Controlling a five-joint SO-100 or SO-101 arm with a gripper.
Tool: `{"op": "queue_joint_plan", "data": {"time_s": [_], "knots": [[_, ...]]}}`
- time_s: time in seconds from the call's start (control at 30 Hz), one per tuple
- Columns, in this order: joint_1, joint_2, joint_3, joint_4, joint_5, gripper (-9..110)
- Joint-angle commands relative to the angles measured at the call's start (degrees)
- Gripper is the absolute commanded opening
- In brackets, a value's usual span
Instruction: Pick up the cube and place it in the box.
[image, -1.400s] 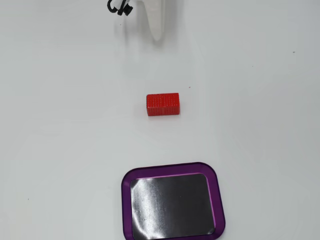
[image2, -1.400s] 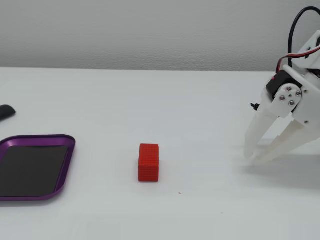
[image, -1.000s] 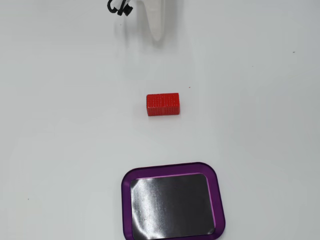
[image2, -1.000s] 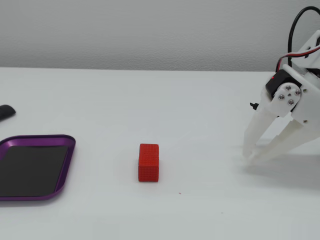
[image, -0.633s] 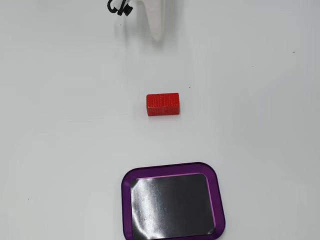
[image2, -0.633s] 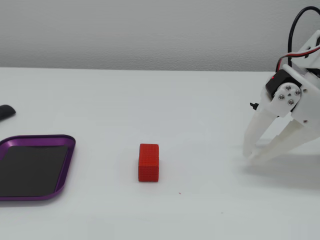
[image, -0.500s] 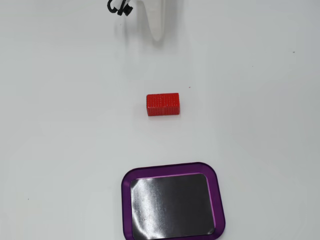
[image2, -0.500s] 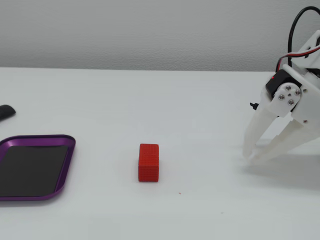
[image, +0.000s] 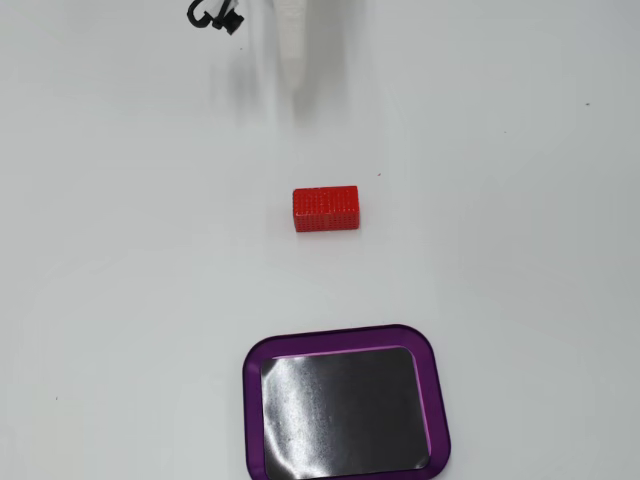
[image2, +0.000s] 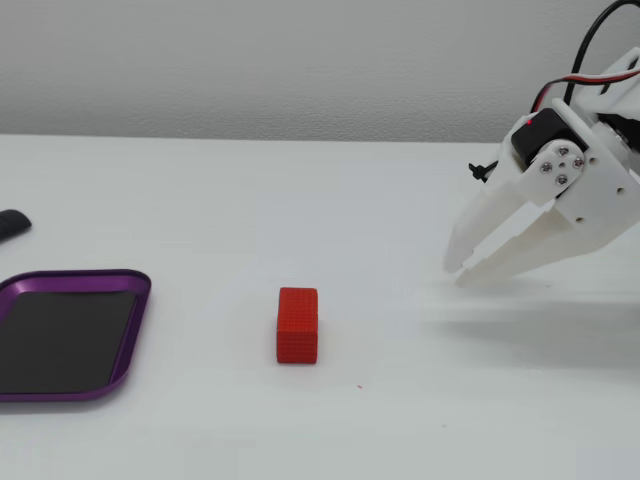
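The cube (image: 325, 209) is a small red block lying alone on the white table, also seen end-on in the side fixed view (image2: 297, 325). The box (image: 253, 400) is a purple-rimmed tray with a shiny black bottom, at the bottom of the top fixed view and at the left edge of the side view (image2: 70, 277); it holds nothing. My white gripper (image2: 456, 275) hovers above the table well to the right of the cube, tilted down, its fingertips together and nothing between them. From above only its tip (image: 293, 72) shows, far beyond the cube.
A black cable loop (image: 212, 15) hangs beside the arm at the top edge. A small dark object (image2: 10, 224) lies at the far left behind the box. A pale wall runs behind the table.
The gripper has lifted off the table and swung up and toward the cube's side; in the top view its tip shifted left. Cube and box have not moved.
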Motion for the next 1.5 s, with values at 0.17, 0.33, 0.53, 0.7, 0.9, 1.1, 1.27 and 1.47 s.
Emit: {"op": "queue_joint_plan", "data": {"time_s": [0.17, 0.33, 0.53, 0.7, 0.9, 1.1, 1.27, 1.47], "knots": [[-5.1, -19.25, -14.85, 0.09, 3.43, 18], [-5.27, -42.98, -29.27, 1.14, 3.6, 20], [-5.45, -68.73, -49.48, 5.54, 3.96, 24], [-5.45, -85.52, -63.98, 5.89, 8.0, 25], [-8.7, -100.28, -74.36, 5.98, 8.0, 25], [-8.79, -109.07, -79.63, 5.27, 8.0, 25], [-8.44, -112.41, -80.42, 5.1, 7.73, 25], [-8.44, -112.94, -80.33, 3.69, 7.21, 24]]}}
